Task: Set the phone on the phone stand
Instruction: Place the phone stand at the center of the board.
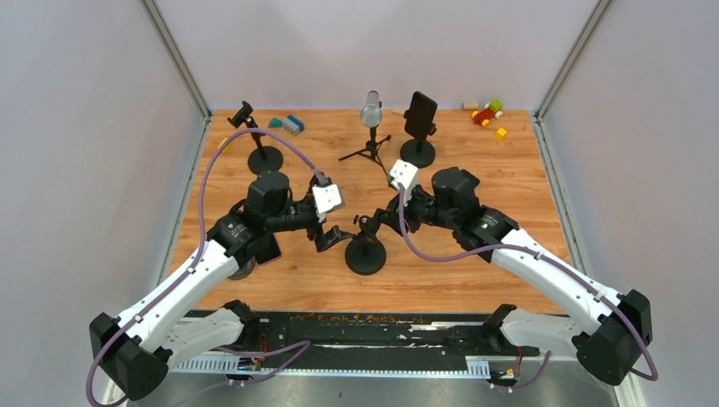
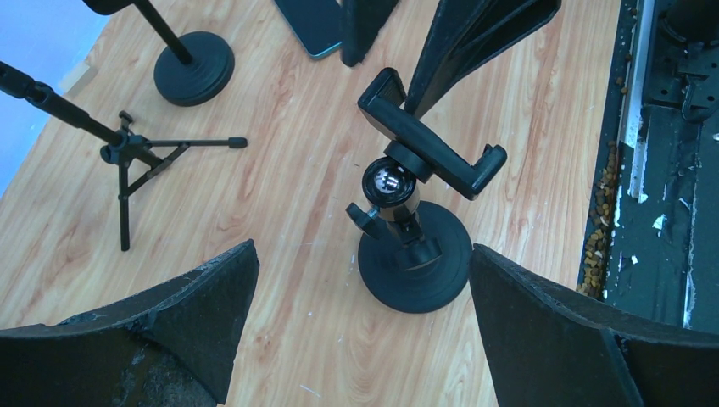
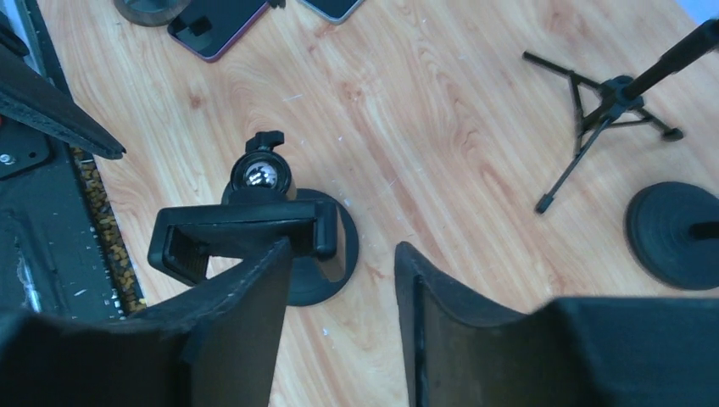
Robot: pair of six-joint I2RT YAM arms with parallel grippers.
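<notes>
Black plastic, the stand (image 1: 365, 253) is sitting near the front middle of the bench (image 1: 509, 182), its clamp tilting on the ball joint and gripping nothing. The phone (image 3: 212, 25) is lying flat on the wood to the stand's left, well apart from it and partly under the left arm.

The right gripper (image 3: 343, 248) is hovering right at the clamp, its jaws standing a narrow way apart with part of the stand's base and bare wood showing between them. It is holding nothing. One of its fingers (image 3: 246, 322) is overlapping the clamp's edge in the right wrist view; whether it is touching the clamp I cannot tell.

The left gripper (image 2: 363, 254) is hanging over the stand from the other side, jaws spread wide. The stand's base is showing between its fingers, and it is gripping nothing.

Farther back, a mic (image 1: 370, 110) is standing on a small tripod. Just to its right a far stand (image 1: 418, 154) is carrying another phone upright. A third stand (image 1: 264, 158) is standing at the back left, and toy blocks (image 1: 487, 114) are lying in the back right corner.
</notes>
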